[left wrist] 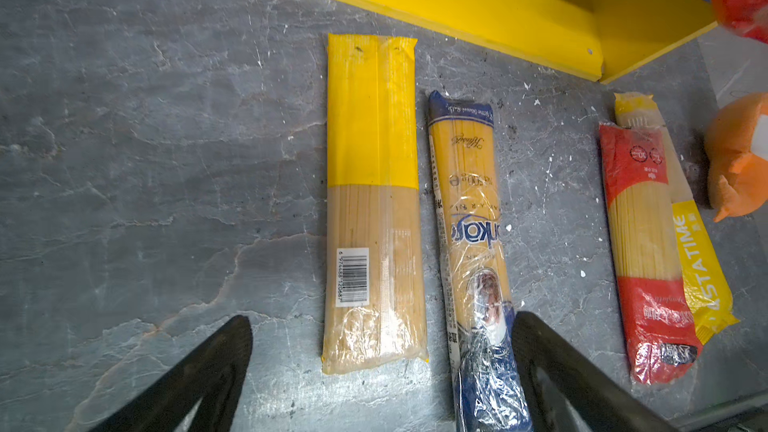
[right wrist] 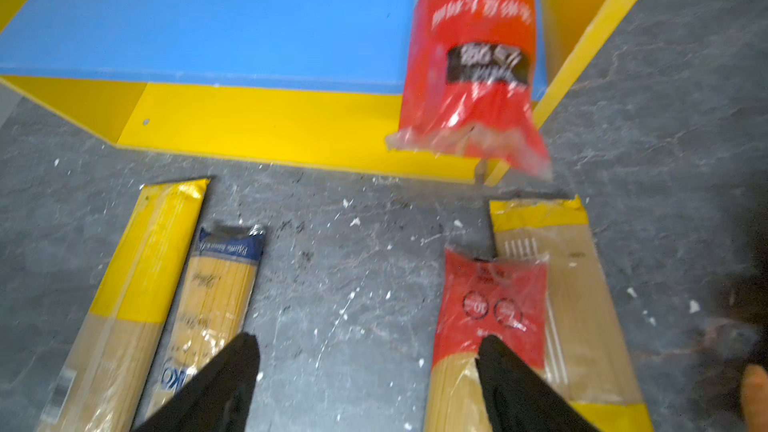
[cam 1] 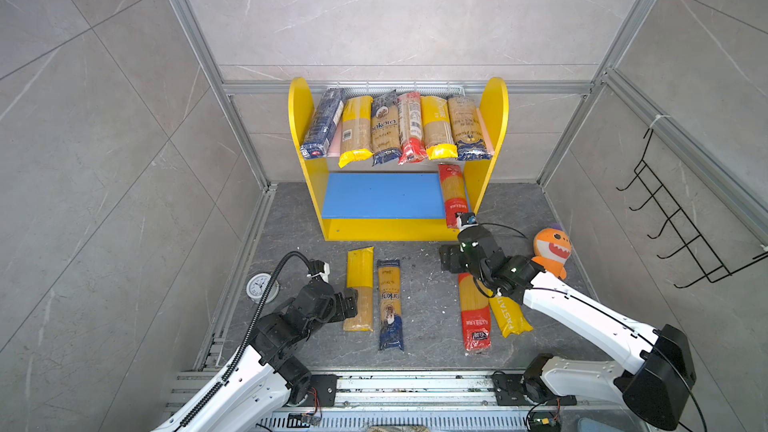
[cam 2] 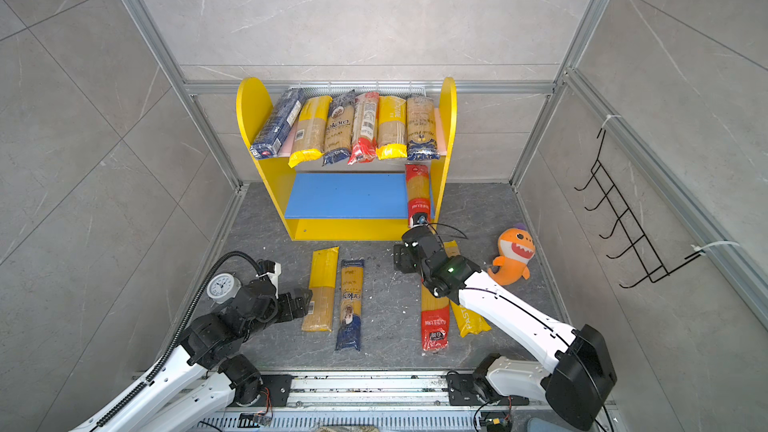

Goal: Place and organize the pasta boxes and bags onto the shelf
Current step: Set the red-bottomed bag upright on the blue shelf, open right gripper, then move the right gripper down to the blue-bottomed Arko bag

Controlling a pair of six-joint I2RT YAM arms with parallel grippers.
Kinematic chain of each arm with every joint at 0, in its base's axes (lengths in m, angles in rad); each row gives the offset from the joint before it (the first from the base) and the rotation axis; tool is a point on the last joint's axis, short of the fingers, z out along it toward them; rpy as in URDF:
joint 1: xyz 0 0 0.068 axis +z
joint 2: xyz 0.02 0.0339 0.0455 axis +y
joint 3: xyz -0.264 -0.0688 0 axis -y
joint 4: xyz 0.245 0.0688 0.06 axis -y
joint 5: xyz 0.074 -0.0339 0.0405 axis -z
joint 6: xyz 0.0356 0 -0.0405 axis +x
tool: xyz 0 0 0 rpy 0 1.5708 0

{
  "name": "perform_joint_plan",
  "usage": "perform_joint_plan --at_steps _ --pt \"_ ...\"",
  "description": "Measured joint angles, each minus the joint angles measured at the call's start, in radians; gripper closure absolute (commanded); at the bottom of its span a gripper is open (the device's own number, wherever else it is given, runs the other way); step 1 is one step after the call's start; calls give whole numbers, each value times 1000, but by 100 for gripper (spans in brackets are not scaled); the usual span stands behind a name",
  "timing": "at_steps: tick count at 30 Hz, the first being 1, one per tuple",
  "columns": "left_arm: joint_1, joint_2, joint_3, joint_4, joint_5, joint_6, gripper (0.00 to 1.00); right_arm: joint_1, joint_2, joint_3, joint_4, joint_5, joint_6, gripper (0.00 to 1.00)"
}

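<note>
**Red bag on the lower board, both my jaws open**

The shelf (cam 1: 496, 118) stands at the back of the table (cam 1: 424, 284). Its pink upper board (cam 1: 336, 141) carries six packs side by side. A dark blue box (cam 1: 322, 124) is at the left end, followed by five spaghetti bags (cam 1: 415, 126) with yellow, navy or red ends. On the blue lower board (cam 1: 382, 195) lies one red-ended bag (cam 1: 453, 193), close against the right side panel, its near end hanging over the front edge.

My right jaws are open just in front of that overhanging end, clear of it. In the right wrist view my right fingers (right wrist: 226, 384) are spread with bare table and part of the red bag on the table between them.

Four packs lie on the table. A yellow-ended pack (cam 1: 359, 288) and an Ankara bag (cam 1: 390, 305) lie side by side on the left. On the right, under my right arm, a second red bag (cam 1: 475, 322) lies partly over a Pastatime bag (cam 1: 510, 317).

My left jaws are wide open and hold nothing. My left fingers (left wrist: 199, 371) hover over the near ends of the yellow-ended pack and the Ankara bag.

An orange plush shark (cam 1: 552, 249) sits right of the shelf, and a small clock (cam 1: 261, 286) lies at the table's left edge.
</note>
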Motion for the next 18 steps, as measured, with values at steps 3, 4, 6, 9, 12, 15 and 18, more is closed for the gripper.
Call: perform_joint_plan --at_steps 3,4,6,9,12,15,18 --pt "-29 -11 -35 3 -1 -27 0 79 -34 -54 -21 7 47 0" --pt "-38 -13 -46 3 -2 -36 0 103 -45 -70 -24 9 64 0" --pt "-58 -13 -69 3 -7 -56 0 166 -68 -111 -27 16 103 0" --pt "-82 -13 -103 3 -24 -80 0 267 -76 -150 -29 40 163 0" --pt "-95 -13 -128 2 -33 -98 0 367 -52 -166 -22 69 221 0" --pt "-100 -13 -131 -1 -51 -110 0 472 26 -167 7 106 277 0" --pt "-100 -14 -131 -8 -73 -117 0 575 135 -164 33 144 333 0"
